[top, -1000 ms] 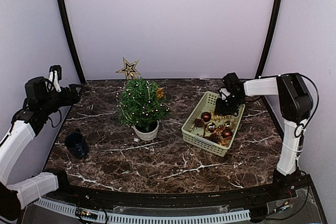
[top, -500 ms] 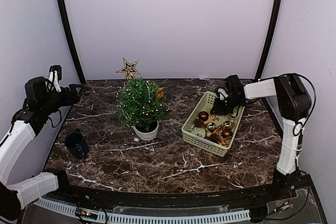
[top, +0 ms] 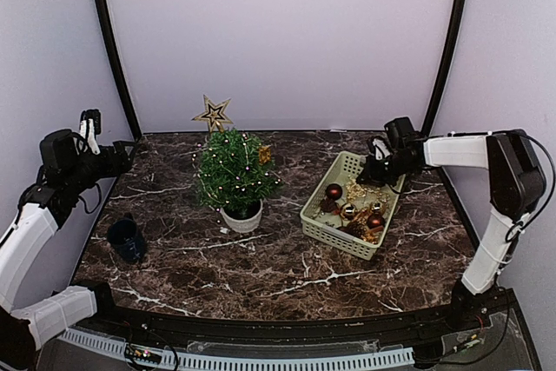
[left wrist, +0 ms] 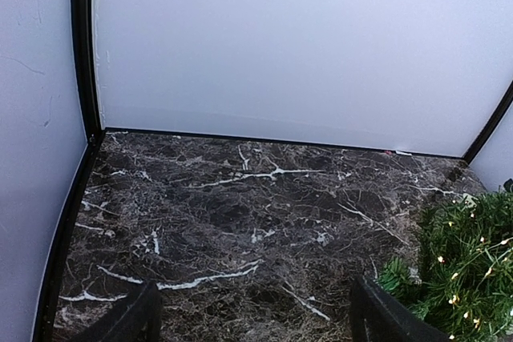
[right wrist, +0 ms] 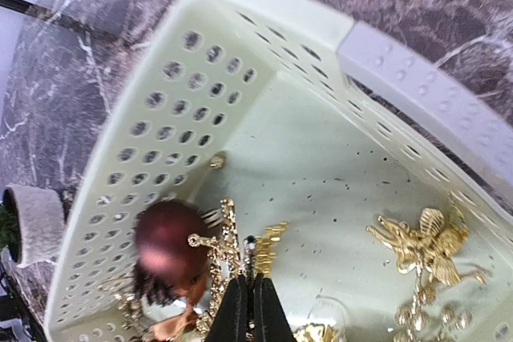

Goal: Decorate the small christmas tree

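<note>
Veined dark marble table (top: 287, 267) | perforated pale plastic basket (top: 337, 234) | conical bristly tree (top: 233, 171)

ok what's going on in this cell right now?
Two arms are decorating the small christmas tree, which stands lit on the marble table. The right tool is down in the beige basket of ornaments, shut at the hanger of a gold glitter ornament beside a red bauble. Whether it actually grips the hanger I can't tell. The left tool hovers open near the table's left edge, empty.
</note>
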### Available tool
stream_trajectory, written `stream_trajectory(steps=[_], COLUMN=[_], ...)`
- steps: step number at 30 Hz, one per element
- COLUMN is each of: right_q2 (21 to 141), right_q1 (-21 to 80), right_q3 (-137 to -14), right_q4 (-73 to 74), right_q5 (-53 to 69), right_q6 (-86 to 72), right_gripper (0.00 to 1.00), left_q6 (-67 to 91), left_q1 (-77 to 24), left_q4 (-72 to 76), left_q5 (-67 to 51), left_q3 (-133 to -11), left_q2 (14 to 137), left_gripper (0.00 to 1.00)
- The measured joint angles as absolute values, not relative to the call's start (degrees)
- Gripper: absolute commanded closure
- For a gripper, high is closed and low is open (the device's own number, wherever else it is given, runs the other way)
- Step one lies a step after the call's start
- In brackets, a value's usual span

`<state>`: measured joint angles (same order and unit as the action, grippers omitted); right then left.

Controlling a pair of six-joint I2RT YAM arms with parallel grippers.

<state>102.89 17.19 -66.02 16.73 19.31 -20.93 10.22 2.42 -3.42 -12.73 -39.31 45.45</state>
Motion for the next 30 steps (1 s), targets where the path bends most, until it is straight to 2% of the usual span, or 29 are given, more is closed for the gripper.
stream_trajectory(steps=[9,14,23,30], right_q2=[93.27,88.14,81.14,76.27], right_q1=[17.19,17.19,17.19,17.19], right_q3=[-60.93,-56.84,-53.84,-50.85], right_q4=[15.49,11.55,4.71,-2.42], right_q5=[17.41,17.45,18.65,20.62], right_q6=[-23.24,-25.71,-29.23,-32.27], right_gripper=[1.00,1.00,1.00,1.00], left_q6=[9.74,11.07,18.13,20.71], left_q1=[2.42,0.16,-20.38,-37.36], left_q4=[-2.94,-6.00,-10.98,-11.07], left_q5=[-15.90,-18.06,-16.84,-10.96], left_q3=[-39.27,-41.69,-54.41,-61.82], left_q2=[45.04,44.49,43.59,52.14], left_gripper=[0.24,0.25,0.28,0.28])
